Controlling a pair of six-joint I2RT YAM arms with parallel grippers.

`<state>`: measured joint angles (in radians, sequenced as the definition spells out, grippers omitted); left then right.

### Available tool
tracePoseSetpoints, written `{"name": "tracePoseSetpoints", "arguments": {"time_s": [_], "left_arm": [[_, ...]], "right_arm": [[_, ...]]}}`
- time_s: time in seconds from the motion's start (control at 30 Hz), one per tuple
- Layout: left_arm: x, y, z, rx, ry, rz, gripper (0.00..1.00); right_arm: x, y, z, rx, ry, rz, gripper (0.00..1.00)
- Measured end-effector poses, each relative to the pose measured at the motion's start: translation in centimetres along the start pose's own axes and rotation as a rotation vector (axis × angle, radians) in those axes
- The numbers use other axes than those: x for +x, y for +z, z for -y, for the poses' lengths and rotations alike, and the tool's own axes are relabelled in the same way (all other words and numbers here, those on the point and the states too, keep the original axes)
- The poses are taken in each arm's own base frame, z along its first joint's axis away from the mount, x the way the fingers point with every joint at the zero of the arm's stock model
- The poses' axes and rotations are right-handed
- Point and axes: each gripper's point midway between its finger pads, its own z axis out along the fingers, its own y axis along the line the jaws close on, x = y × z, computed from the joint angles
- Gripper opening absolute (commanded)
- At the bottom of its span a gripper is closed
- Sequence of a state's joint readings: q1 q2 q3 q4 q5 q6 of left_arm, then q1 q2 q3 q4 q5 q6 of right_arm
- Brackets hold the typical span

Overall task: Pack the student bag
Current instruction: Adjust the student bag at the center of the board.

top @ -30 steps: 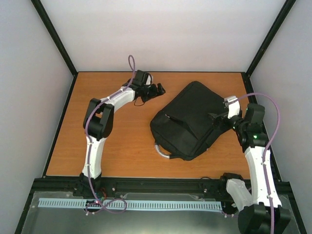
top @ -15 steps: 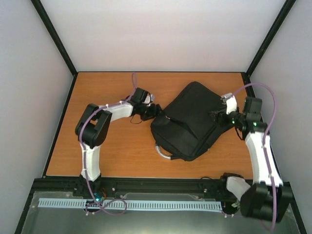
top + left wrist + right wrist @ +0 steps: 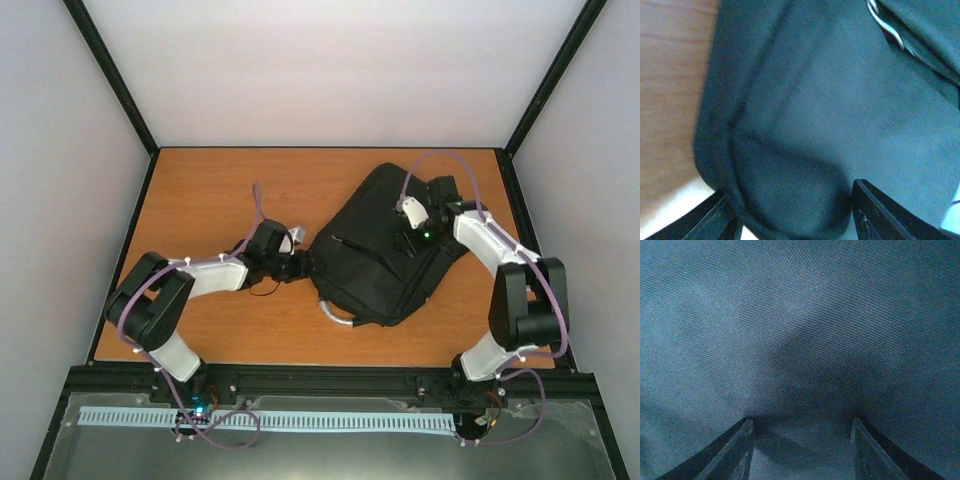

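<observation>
Student bag (image 3: pixel 380 270) lies flat and askew on the right half of the orange wood-grain table (image 3: pixel 210 190), one corner pointing to the far edge; it is black woven fabric, roughly rectangular with rounded, padded corners, a slanted zip line across its front and a curved grey loop handle (image 3: pixel 336 313) at the near end; what it holds does not show; my left gripper (image 3: pixel 303 265) sits low at its left corner, and my wrist view shows that soft rounded corner bulging between my two dark fingers (image 3: pixel 710 222), which stand apart on either side of it; my right gripper (image 3: pixel 408 243) points down onto the bag's upper face, fingers (image 3: pixel 735 450) apart with a shadowed pucker of coarse weave between them; whether either pair already pinches the cloth I cannot tell
</observation>
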<state>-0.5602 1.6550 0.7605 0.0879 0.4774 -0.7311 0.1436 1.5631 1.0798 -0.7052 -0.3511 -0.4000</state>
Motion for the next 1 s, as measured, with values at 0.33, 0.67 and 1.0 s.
{"name": "tracePoseSetpoints", "arguments": {"time_s": [0.33, 0.67, 1.0], "left_arm": [[3.7, -1.0, 3.0, 0.01, 0.094, 0.028, 0.49], [7.5, -1.7, 5.3, -0.024, 0.217, -0.048, 0.7], [1.8, -7.6, 3.8, -0.141, 0.141, 0.155, 0.71]], "right_arm": [[-4.8, 3.6, 1.1, 0.078, -0.161, -0.044, 0.5], [-6.5, 2.8, 2.5, 0.175, -0.233, -0.034, 0.55], [-9.0, -7.6, -3.1, 0.112, -0.284, 0.168, 0.54]]}}
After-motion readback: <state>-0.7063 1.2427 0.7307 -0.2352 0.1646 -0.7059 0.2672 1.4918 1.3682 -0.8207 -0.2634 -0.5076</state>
